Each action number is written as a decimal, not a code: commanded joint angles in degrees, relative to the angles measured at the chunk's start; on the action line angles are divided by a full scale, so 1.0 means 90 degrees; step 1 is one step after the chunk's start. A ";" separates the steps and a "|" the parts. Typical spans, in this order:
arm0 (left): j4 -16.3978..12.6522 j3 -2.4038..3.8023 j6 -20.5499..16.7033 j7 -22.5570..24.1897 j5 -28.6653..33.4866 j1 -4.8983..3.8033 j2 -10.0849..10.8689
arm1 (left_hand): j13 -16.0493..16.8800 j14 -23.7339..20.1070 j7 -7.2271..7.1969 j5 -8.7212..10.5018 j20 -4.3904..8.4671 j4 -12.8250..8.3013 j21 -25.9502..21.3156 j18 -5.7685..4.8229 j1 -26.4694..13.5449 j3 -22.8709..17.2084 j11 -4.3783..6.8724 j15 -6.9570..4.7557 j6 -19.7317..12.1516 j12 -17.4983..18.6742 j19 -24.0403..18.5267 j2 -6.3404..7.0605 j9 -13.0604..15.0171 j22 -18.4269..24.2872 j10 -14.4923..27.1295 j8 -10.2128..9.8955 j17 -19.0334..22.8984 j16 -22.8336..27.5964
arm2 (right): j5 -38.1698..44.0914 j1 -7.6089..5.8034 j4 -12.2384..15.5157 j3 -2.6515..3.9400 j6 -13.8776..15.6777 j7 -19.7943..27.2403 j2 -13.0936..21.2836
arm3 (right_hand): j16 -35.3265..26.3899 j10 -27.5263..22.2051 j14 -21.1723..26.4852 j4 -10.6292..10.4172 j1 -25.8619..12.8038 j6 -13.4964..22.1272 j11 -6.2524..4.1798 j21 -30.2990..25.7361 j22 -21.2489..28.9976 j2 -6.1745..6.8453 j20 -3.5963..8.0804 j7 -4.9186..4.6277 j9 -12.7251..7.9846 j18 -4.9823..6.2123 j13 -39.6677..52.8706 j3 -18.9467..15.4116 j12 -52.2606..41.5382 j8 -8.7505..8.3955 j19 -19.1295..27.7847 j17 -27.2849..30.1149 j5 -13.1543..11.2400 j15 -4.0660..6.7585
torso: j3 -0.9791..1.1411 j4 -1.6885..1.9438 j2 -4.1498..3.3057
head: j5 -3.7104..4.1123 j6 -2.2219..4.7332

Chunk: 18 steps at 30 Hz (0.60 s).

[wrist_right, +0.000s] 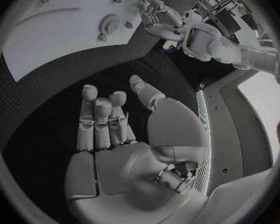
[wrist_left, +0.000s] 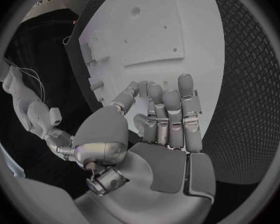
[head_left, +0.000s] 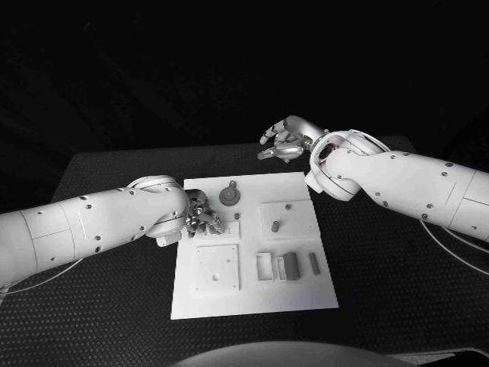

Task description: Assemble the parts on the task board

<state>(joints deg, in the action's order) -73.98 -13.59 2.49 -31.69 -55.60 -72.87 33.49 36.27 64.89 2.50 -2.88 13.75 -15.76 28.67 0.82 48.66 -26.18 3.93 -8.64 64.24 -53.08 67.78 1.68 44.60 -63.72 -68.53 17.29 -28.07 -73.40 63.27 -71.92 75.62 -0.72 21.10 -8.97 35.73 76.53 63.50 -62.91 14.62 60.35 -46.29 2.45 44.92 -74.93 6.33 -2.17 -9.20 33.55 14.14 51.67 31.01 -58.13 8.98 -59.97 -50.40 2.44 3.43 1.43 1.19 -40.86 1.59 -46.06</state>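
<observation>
Black table (head_left: 112, 164) under dim light, white task board (head_left: 256, 264) lying in its middle. Left hand (head_left: 204, 218) at the board's left edge, fingers curled and close together, gripping nothing; same in the left wrist view (wrist_left: 162, 119), fingertips over the white plate (wrist_left: 152, 30). Right hand (head_left: 283, 140) raised beyond the board's far edge, over bare table, fingers parted and empty, confirmed by the right wrist view (wrist_right: 112, 127). Outward from the left hand: round grey part (head_left: 231, 196) near the board's far end, small peg (head_left: 276, 225) on a square recess, and a row of upright grey parts (head_left: 289, 265) toward the near right.
</observation>
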 commanded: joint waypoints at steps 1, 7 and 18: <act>0.0000 -0.0001 -0.0019 0.0029 0.0063 0.0005 -0.0007 | 0.0009 -0.0010 0.0015 0.0011 0.0007 0.0005 -0.0016 -0.0091 -0.0068 0.0050 -0.0039 -0.0044 -0.0007 -0.0002 -0.0021 0.0020 -0.0007 -0.0005 -0.0009 -0.0026 0.0010 -0.0031 | -0.0014 -0.0001 0.0009 0.0003 -0.0064 0.0036 0.0003 | 0.0037 -0.0005 0.0006 0.0022 -0.0038 0.0013 0.0039 -0.0028 -0.0067 -0.0025 -0.0031 -0.0023 -0.0004 0.0095 -0.0006 0.0004 -0.0028 0.0030 0.0010 0.0006 0.0040 -0.0003 | 0.0001 0.0003 0.0002 | -0.0001 -0.0004; -0.0008 -0.0001 0.0001 0.0023 0.0080 0.0006 -0.0012 | 0.0014 -0.0010 0.0010 0.0011 0.0011 0.0031 -0.0022 -0.0090 -0.0157 0.0113 -0.0035 -0.0048 0.0009 -0.0004 -0.0008 0.0068 -0.0001 -0.0002 -0.0016 -0.0032 0.0036 -0.0051 | -0.0019 -0.0001 0.0005 0.0003 -0.0068 0.0037 -0.0001 | 0.0038 -0.0005 0.0006 0.0016 -0.0047 0.0013 0.0039 -0.0028 -0.0067 -0.0026 -0.0032 -0.0023 -0.0004 0.0095 -0.0008 0.0002 -0.0029 0.0030 0.0009 0.0008 0.0040 -0.0004 | -0.0001 0.0003 0.0002 | 0.0000 -0.0002; -0.0001 -0.0001 -0.0046 0.0023 0.0083 0.0007 -0.0011 | 0.0019 -0.0010 0.0002 0.0011 0.0022 0.0094 -0.0033 -0.0090 -0.0244 0.0139 -0.0027 -0.0057 0.0021 -0.0004 0.0003 0.0132 0.0005 0.0003 -0.0021 -0.0044 0.0069 -0.0075 | -0.0043 -0.0001 -0.0002 0.0003 -0.0078 0.0041 -0.0001 | 0.0041 -0.0005 0.0007 -0.0005 -0.0080 0.0016 0.0040 -0.0030 -0.0067 -0.0021 -0.0034 -0.0024 -0.0006 0.0095 -0.0013 -0.0005 -0.0031 0.0030 0.0007 0.0012 0.0040 -0.0005 | 0.0001 0.0003 0.0000 | -0.0004 -0.0003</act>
<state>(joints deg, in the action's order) -73.92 -13.61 2.42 -31.76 -55.27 -72.83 33.49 36.38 64.71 2.33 -2.87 13.73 -15.08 28.67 0.81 47.10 -25.04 3.93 -8.82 64.27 -53.08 67.77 2.79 44.60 -63.71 -68.52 17.08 -27.53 -73.89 62.96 -71.92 75.58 -0.72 21.02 -8.98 35.76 76.53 63.49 -62.91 14.62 60.12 -46.19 2.45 44.92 -74.93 6.10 -2.17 -9.11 33.55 14.14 51.62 31.01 -58.13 8.98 -59.97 -50.35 2.44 3.43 1.43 1.20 -40.84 1.56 -46.07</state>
